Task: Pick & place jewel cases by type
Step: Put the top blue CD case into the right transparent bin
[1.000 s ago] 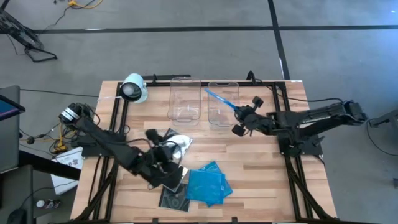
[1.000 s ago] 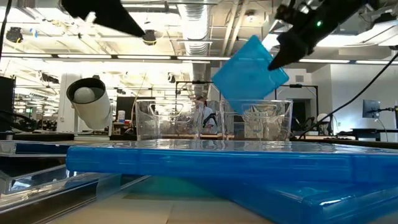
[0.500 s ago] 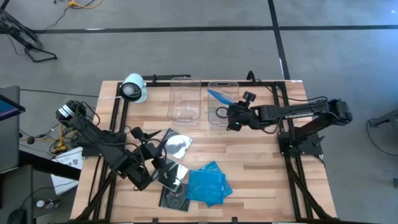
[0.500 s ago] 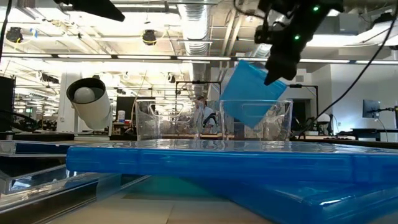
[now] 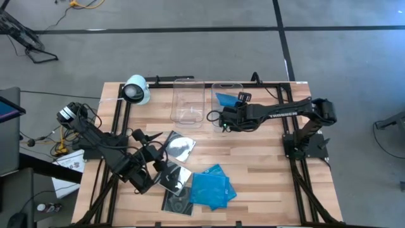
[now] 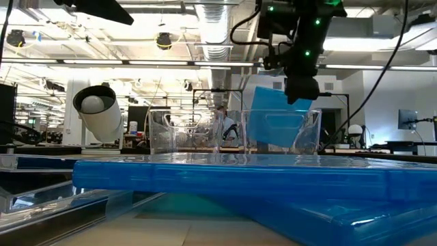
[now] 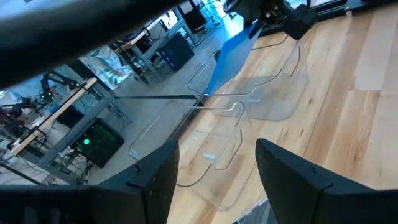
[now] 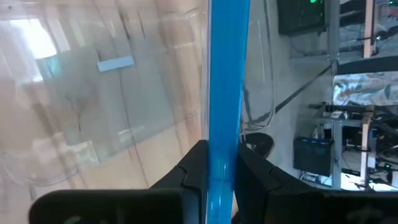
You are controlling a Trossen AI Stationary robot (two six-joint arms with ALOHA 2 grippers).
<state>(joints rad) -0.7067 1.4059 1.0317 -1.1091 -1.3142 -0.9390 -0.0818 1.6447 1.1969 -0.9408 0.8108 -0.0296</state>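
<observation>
High view first: the right pincer (image 5: 223,119) is reaching over the right-hand clear tub (image 5: 226,88) at the back of the bench (image 5: 278,183), clamped on a blue jewel case (image 5: 226,99) held on edge. Low view shows that case (image 6: 273,123) nearly upright, its lower part already behind the tub's front wall (image 6: 280,133), so it looks to be partly inside and not yet let go. Holding it edge-on makes sense, since a flat case would catch on the narrow rim, while a thin edge slips straight in. Right wrist view confirms the grip: both fingers (image 8: 193,174) squeeze the blue edge (image 8: 225,93) with the tub's clear floor beyond it.

Over on the left, the left pincer (image 5: 140,179) hangs high near the front pile, its fingers (image 7: 155,180) partly open with nothing between them. Below and beside it lie the clear/black cases with silver discs (image 5: 179,147), and next to those a stack of blue cases (image 5: 211,188). My read is that the left arm is poised for a disc-type case bound for the left-hand tub (image 5: 188,101), which sits just beside its twin. Two tubs, two types: blue goes right. A white lamp-like cylinder (image 5: 136,89) rests at the back left corner, well out of the traffic.
</observation>
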